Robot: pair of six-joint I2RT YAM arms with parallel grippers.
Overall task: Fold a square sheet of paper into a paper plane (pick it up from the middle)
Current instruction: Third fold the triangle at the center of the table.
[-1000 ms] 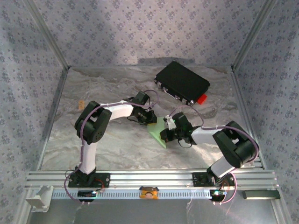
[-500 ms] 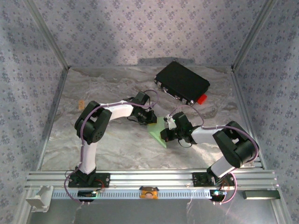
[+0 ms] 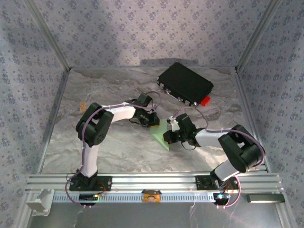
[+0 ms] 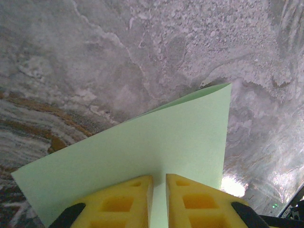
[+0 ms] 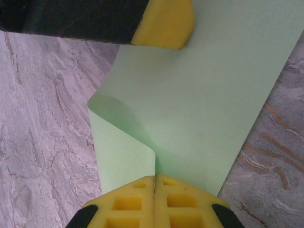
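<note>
Hardly anything is shifting since a second ago: only the right arm's elbow is sagging slightly toward the near rail, while both wrists and the paper are staying where they were. On the left, the left gripper (image 3: 153,121) is reaching in from the far-left side and resting its fingertips on the square sheet of paper (image 3: 160,134). In its wrist view the 2 yellow pads are standing nearly together with the pale green sheet running on beneath them, so it is judged to be resting on the sheet rather than gripping it. The sheet is sitting near the middle of the marbled table (image 3: 109,85), between the 2 grippers, partly folded: 1 flap is curling up and over, its bend round and uncreased. Further right, the right gripper (image 3: 169,136) is coming in from the near-right side with its pads pressed tight together, pinching the paper where the curl begins. Resting on one side and pinching the other is probably keeping the sheet taut and aligned so the bend can be flattened into a crease; the plane is looking far from finished. At the far right, the black case (image 3: 185,84) and its red tab (image 3: 205,100) are lying well apart from the work, untouched.
</note>
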